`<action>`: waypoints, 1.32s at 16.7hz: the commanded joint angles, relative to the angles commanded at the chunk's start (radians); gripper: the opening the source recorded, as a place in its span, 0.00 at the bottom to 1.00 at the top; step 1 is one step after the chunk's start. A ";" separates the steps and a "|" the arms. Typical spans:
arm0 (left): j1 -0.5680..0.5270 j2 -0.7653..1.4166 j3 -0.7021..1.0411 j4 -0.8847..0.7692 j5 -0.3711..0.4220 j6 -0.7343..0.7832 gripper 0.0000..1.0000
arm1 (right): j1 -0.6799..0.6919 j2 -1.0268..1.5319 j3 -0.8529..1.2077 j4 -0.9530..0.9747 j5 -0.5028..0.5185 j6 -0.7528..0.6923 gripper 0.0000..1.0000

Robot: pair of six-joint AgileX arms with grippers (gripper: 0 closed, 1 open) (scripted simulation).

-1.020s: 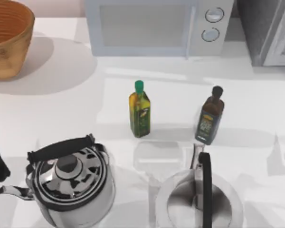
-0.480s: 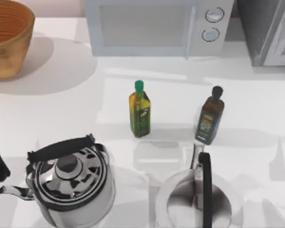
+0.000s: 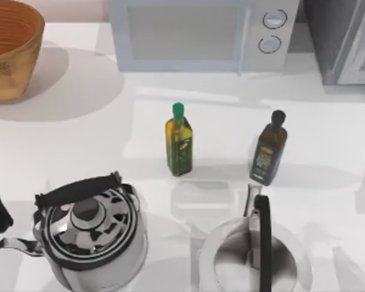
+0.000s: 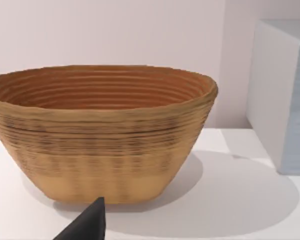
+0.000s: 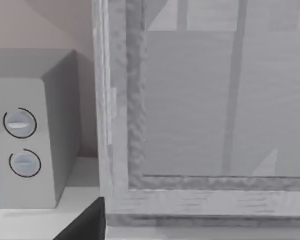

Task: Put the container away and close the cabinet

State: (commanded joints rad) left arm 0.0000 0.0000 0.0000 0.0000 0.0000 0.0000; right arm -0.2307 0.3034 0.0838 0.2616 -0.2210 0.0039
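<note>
Cabinet (image 5: 210, 110) stands closed beside microwave (image 3: 201, 33); bottles (image 3: 179, 141) upright.

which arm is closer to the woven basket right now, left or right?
Left, as far as I can tell. The left wrist view faces the woven basket close up, by the table's far-left corner. The right wrist view faces the cabinet beside the microwave, on the right.

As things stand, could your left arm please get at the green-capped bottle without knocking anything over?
Probably yes. The green-capped bottle stands apart from the dark bottle, with bare table on its left. The kettle sits nearer the front, so I'd come in behind it.
</note>
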 joint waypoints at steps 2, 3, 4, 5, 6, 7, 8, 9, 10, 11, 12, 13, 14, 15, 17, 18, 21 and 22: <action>0.000 0.000 0.000 0.000 0.000 0.000 1.00 | -0.111 0.168 0.040 0.133 -0.111 0.003 1.00; 0.000 0.000 0.000 0.000 0.000 0.000 1.00 | -0.170 0.259 0.062 0.203 -0.171 0.004 1.00; 0.000 0.000 0.000 0.000 0.000 0.000 1.00 | -0.230 0.353 0.084 0.274 -0.231 0.005 1.00; 0.000 0.000 0.000 0.000 0.000 0.000 1.00 | -0.291 0.449 0.106 0.346 -0.292 0.007 1.00; 0.000 0.000 0.000 0.000 0.000 0.000 1.00 | -0.351 0.545 0.129 0.417 -0.353 0.008 1.00; 0.000 0.000 0.000 0.000 0.000 0.000 1.00 | -0.410 0.639 0.151 0.487 -0.412 0.009 1.00; 0.000 0.000 0.000 0.000 0.000 0.000 1.00 | -0.467 0.732 0.172 0.555 -0.469 0.011 1.00; 0.000 0.000 0.000 0.000 0.000 0.000 1.00 | -0.521 0.820 0.193 0.621 -0.523 0.012 1.00; 0.000 0.000 0.000 0.000 0.000 0.000 1.00 | -0.573 0.902 0.212 0.682 -0.574 0.013 1.00; 0.000 0.000 0.000 0.000 0.000 0.000 1.00 | -0.620 0.978 0.230 0.738 -0.621 0.014 1.00; 0.000 0.000 0.000 0.000 0.000 0.000 1.00 | -0.663 1.047 0.245 0.790 -0.663 0.015 1.00; 0.000 0.000 0.000 0.000 0.000 0.000 1.00 | -0.701 1.107 0.259 0.834 -0.700 0.016 1.00; 0.000 0.000 0.000 0.000 0.000 0.000 1.00 | -0.733 1.156 0.269 0.872 -0.731 0.017 1.00; 0.000 0.000 0.000 0.000 0.000 0.000 1.00 | -0.759 1.196 0.277 0.902 -0.757 0.017 1.00; 0.000 0.000 0.000 0.000 0.000 0.000 1.00 | -0.790 1.241 0.283 0.935 -0.787 0.018 1.00; 0.000 0.000 0.000 0.000 0.000 0.000 1.00 | -0.794 1.248 0.284 0.939 -0.792 0.018 1.00; 0.000 0.000 0.000 0.000 0.000 0.000 1.00 | -0.794 1.248 0.284 0.939 -0.792 0.018 1.00; 0.000 0.000 0.000 0.000 0.000 0.000 1.00 | -0.790 1.246 0.280 0.936 -0.790 0.018 1.00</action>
State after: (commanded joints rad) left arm 0.0000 0.0000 0.0000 0.0000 0.0000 0.0000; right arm -1.0206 1.5490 0.3635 1.1979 -1.0105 0.0215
